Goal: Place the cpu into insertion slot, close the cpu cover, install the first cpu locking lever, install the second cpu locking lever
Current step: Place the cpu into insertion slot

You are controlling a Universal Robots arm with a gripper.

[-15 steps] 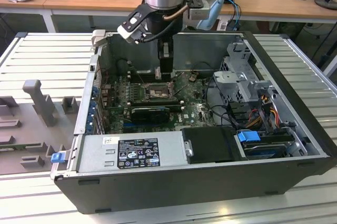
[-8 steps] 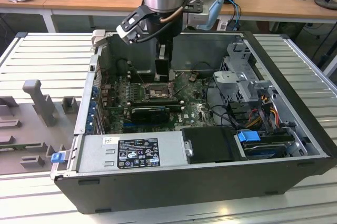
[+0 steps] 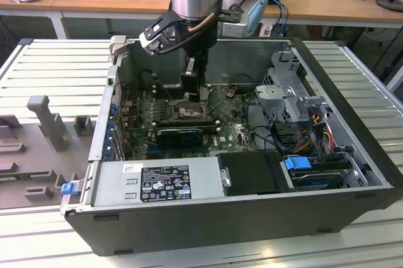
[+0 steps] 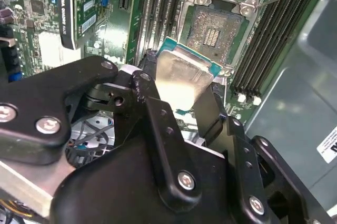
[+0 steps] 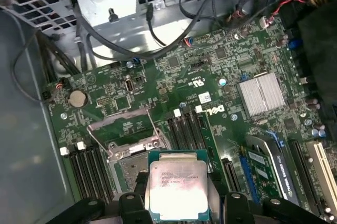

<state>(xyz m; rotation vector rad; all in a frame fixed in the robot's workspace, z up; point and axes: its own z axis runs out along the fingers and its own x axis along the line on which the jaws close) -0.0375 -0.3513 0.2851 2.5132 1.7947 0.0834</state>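
One grey robot arm reaches down into one open black computer case [image 3: 352,173], which lies on a ribbed metal worktop [image 3: 56,60]. Its one black gripper [image 3: 194,85] hangs above the green motherboard [image 3: 233,131]. In both wrist views the gripper [image 4: 179,98] is closed partway, its two fingers [image 4: 152,108] pressing on opposite edges of the one cpu [image 5: 176,184], a small thin square chip with a flat grey metal top. The cpu [image 4: 184,74] is held in the air just beside and above the one insertion slot [image 4: 213,29], apart from it, and the slot's contact field is bare. In the first wrist view the thin silvery cpu cover [image 5: 134,148] stands swung open at the slot's far edge, and two thin wire locking levers [image 5: 154,126] are raised. On the board also sit one round coin battery [image 5: 78,97] and one silver finned heatsink [image 5: 261,93].
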